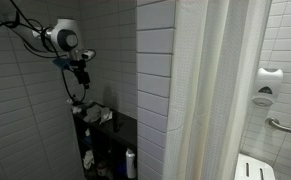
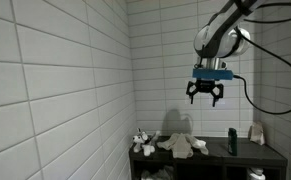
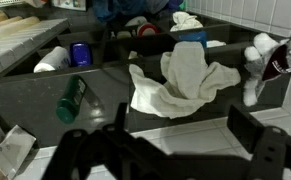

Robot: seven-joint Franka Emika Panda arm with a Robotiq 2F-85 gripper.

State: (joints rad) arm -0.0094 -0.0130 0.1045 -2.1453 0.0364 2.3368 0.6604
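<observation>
**A:** Wrist view: tool (image 3: 175, 150) is released, jaws spread wide, nothing between them.

**B:** Where is it?

**A:** It hangs in the air well above the dark ledge (image 2: 270, 153), touching nothing. White cloth (image 3: 185, 80) is the nearest thing, crumpled around the middle of the ledge, roughly under the tool.

**B:** Neighbours?

**A:** Green bottle (image 2: 232, 142) stands upright toward one end of the ledge, apart from the cloth. A crumpled pale packet (image 2: 255, 133) sits just past it, at that end by the wall. Small white figure (image 2: 140, 142) is at the opposite end, in the tiled corner, near the cloth; can't tell if they touch.

**B:** Anything off the ledge?

**A:** Blue container (image 3: 80, 53) and white bottle (image 3: 50, 62), side by side in a compartment next to the ledge.
</observation>
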